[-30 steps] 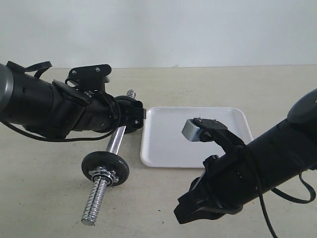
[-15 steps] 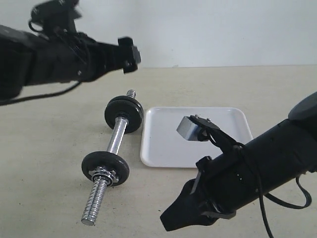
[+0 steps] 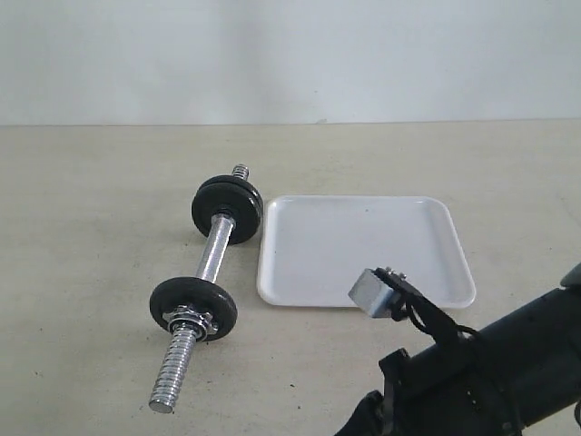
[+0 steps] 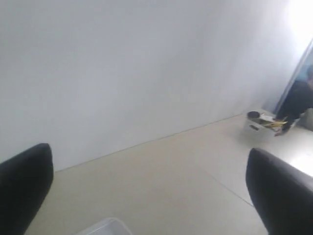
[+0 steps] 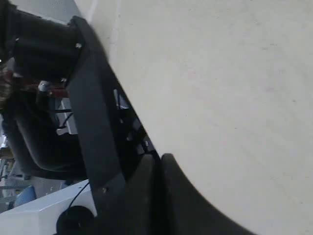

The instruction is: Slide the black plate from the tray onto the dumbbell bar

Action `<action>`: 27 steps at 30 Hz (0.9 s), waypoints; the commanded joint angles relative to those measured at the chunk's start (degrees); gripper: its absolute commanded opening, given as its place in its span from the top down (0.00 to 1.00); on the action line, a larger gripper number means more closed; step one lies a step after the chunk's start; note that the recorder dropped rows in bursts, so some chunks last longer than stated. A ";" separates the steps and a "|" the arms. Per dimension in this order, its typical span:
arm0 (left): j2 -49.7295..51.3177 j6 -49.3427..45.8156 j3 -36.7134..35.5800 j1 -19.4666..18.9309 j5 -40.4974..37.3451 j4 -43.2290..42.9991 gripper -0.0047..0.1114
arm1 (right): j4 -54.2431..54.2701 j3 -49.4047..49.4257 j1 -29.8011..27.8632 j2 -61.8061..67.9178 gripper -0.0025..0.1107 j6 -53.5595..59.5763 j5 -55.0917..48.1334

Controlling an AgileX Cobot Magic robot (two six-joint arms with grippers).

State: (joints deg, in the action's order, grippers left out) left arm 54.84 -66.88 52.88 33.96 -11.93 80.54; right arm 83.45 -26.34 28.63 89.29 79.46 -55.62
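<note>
The dumbbell bar (image 3: 211,259) lies on the beige table, left of the white tray (image 3: 363,250). Three black plates sit on it. Two black plates are at the far end, close to the tray's corner. The other (image 3: 193,307) is nearer, with a chrome nut against it. Nothing lies in the tray. My left gripper (image 4: 151,188) is open and empty, pointing at the wall above the table; its arm is outside the exterior view. My right gripper (image 5: 159,169) is shut with nothing in it, low at the table's front right.
The right arm (image 3: 481,372) fills the bottom right corner, just in front of the tray's near edge. The bar's threaded end (image 3: 172,372) points toward the front of the table. A white wall stands behind the table.
The left arm has lifted off the far plates and risen out of the exterior view. The right arm has drawn back toward the bottom right, off the tray.
</note>
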 commanded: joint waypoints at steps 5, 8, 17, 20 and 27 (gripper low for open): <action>-16.91 -1.73 -1.90 -0.09 -9.07 -0.90 0.05 | 7.00 0.84 0.02 -0.09 0.98 6.34 -10.55; -23.61 -1.73 -1.90 -0.09 -11.02 -0.90 0.05 | 9.41 0.84 0.02 -0.09 0.98 7.97 -14.35; -40.43 4.07 -1.90 -0.09 -18.31 -9.66 0.05 | 16.50 -0.27 0.02 -6.50 0.98 10.60 -14.35; -44.60 15.30 -1.90 -0.09 -20.82 -20.01 0.05 | 16.50 -1.41 0.02 -10.62 0.98 10.60 -14.35; -49.85 40.54 -1.90 -0.09 -36.61 -47.45 0.05 | 16.50 -3.99 0.02 -23.45 0.98 9.63 -14.35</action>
State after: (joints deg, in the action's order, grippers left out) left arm 6.29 -35.47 51.17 33.96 -41.58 42.54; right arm 99.71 -29.23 28.63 70.75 89.38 -68.81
